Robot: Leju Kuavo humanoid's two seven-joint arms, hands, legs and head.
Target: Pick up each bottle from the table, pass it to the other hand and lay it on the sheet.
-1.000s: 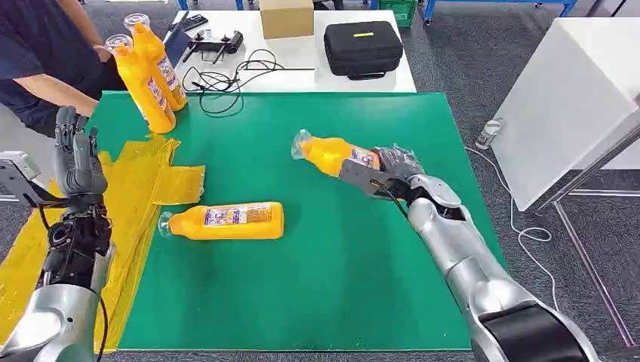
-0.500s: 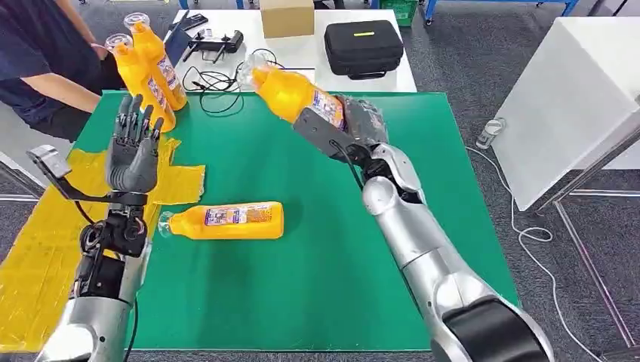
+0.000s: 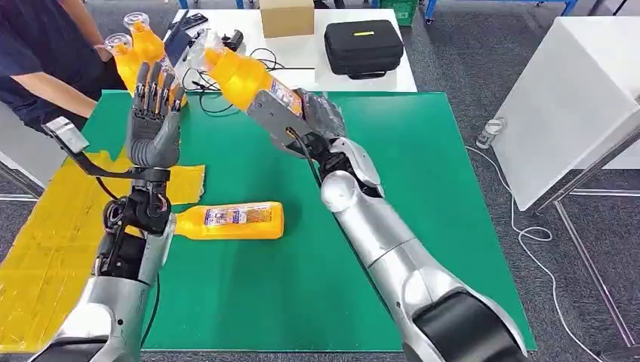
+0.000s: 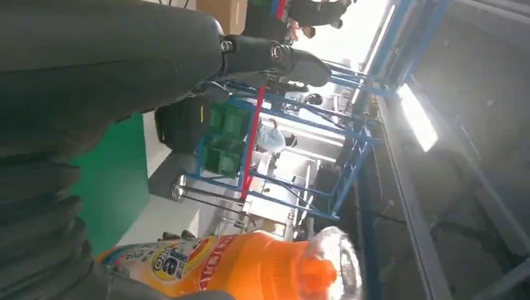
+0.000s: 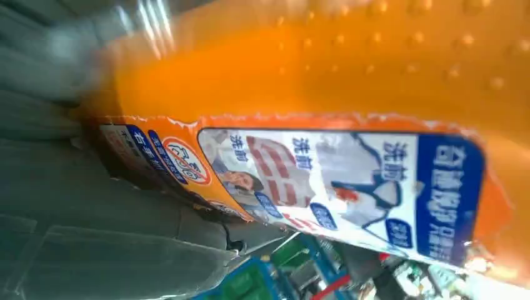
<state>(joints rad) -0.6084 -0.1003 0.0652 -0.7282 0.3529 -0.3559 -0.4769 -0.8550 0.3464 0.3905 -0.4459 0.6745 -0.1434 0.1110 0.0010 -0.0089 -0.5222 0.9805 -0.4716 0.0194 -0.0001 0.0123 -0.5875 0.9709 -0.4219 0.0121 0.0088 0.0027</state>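
A bottle (image 3: 230,220) lies on its side on the green table (image 3: 317,286), cap toward the yellow sheet (image 3: 45,241) at the table's left edge and just short of it. Above the table the left hand (image 3: 153,121) is raised with fingers straight and apart, grasping nothing. Just right of it the right hand (image 3: 306,121) clasps a held bottle (image 3: 240,75) by its lower body, tilted in the air with its clear cap pointing up and left toward the left hand. Behind the left hand, two bottles (image 3: 132,49) stand at the far left corner, beside a person (image 3: 34,56).
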